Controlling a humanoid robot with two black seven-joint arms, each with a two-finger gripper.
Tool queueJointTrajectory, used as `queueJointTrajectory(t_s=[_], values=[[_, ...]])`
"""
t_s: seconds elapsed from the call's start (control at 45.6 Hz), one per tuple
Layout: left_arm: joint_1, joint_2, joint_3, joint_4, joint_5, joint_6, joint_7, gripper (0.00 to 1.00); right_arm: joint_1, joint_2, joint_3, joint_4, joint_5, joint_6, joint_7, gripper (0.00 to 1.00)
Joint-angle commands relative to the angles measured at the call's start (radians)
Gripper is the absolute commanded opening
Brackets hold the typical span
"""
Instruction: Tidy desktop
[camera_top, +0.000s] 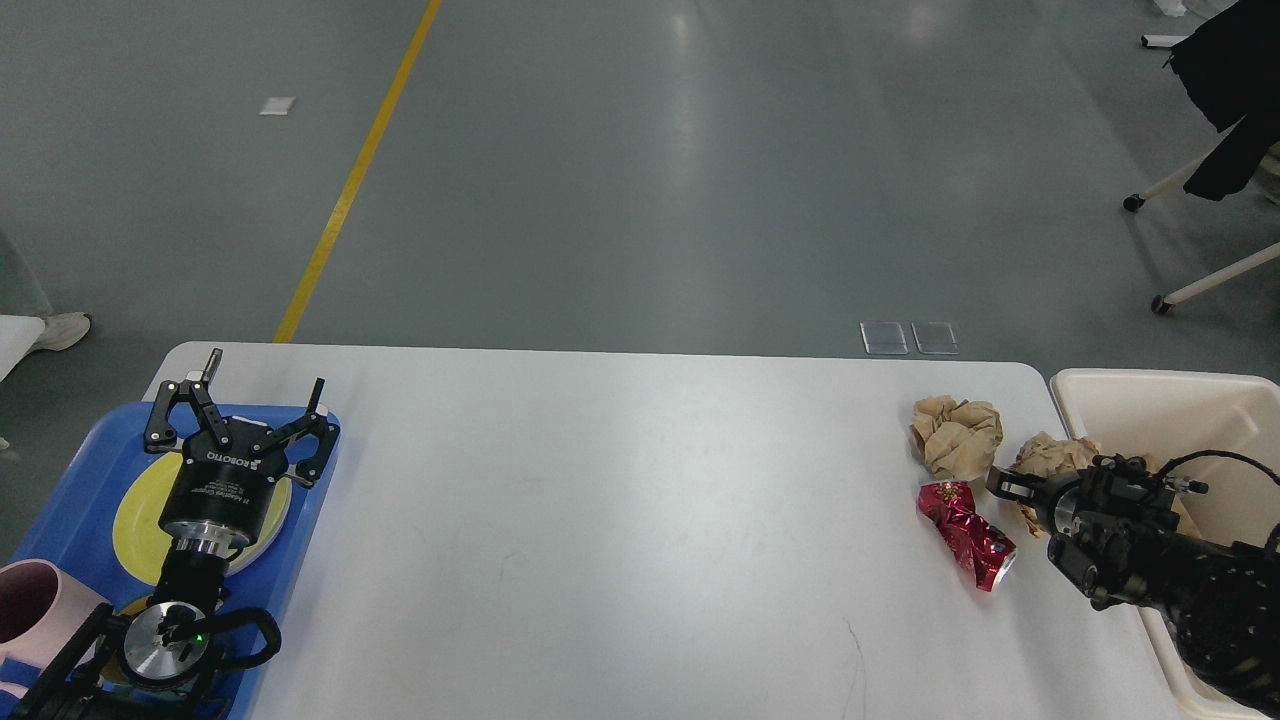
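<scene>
- White desktop (620, 520) fills the lower part of the head view, wide and plain, with a blue tray (75, 480) on its left end and a cream bin (1180, 400) just off its right edge.
- Left arm comes up from the bottom-left corner and stands over the tray, its left gripper (245, 410) pointing away from the camera, fingers spread wide with nothing between them.
- Under that gripper sits a yellow plate (135, 515) on the tray; a pink cup (30, 600) shows at the left edge.
- Right arm reaches in low from the bottom-right, forearm lying across the bin's near wall, wrist aimed left toward the table's right end.
- Right gripper (1010, 487) looks closed on a crumpled brown paper (1055, 457), held near the bin's rim.
- A second brown paper wad (955, 432) rests on the desktop just beside it, and a crushed red can (965, 535) lies just in front of that wad.
</scene>
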Motion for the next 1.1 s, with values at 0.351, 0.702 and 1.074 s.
queueJointTrajectory(t_s=[0.351,0.702,1.074], values=[[0.001,0.000,0.000,0.000,-0.001,-0.001,0.000,0.97,0.004,-0.021,-0.001,0.023,0.002,0.014,-0.055,0.00],[-0.001,0.000,0.000,0.000,-0.001,-0.001,0.000,0.97,0.233,-0.171,0.021,0.404,0.012,0.024,-0.092,0.00],[0.001,0.000,0.000,-0.001,0.001,-0.001,0.000,0.97,0.921,-0.366,-0.387,1.010,0.028,0.337,-0.168,0.00]])
